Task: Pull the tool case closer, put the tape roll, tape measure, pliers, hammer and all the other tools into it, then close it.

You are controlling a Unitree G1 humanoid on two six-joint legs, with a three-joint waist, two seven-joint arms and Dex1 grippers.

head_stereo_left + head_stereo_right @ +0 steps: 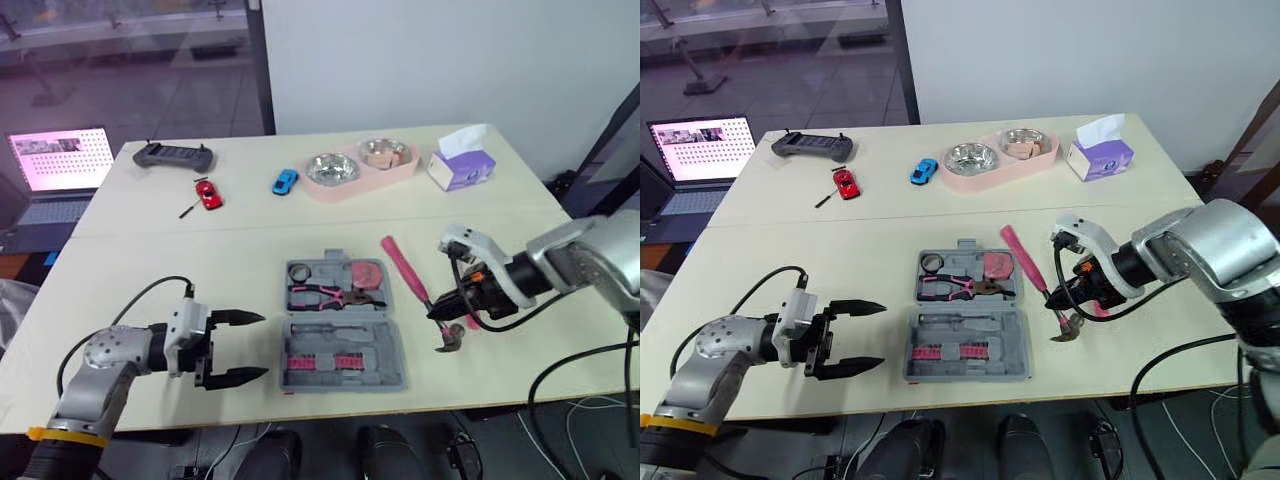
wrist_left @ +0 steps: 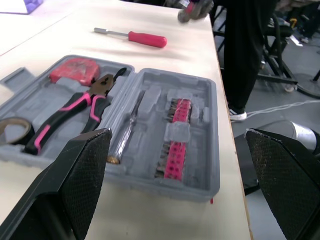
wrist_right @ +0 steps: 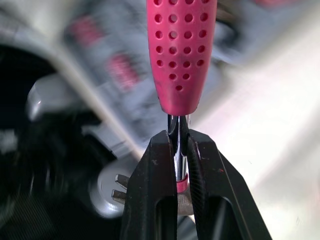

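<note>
The tool case (image 1: 385, 345) lies open and flat at the 6 o'clock edge of the table, grey plastic, its two halves hinged side by side. The far half holds the tape roll (image 1: 300, 271) at 10 o'clock, the pink-handled pliers (image 1: 325, 295) across the middle and the tape measure (image 1: 368, 275) at 1 o'clock. The near half carries a clear-handled screwdriver (image 2: 125, 132) and a pink bit strip (image 2: 176, 140). At 3 o'clock of the case, the right gripper (image 3: 178, 145) pinches the hammer (image 1: 404, 266) on its chrome shank just by the head, with the handle pointing to 11 o'clock (whether the head touches the table I cannot tell). The right wrist view brings out the rows of small holes in the pink grip. The left gripper (image 1: 262, 346) hangs at 9 o'clock of the case, fingers spread wide and holding nothing. The left wrist view has a red-handled screwdriver (image 2: 145, 38) lying on the table beyond the case.
</note>
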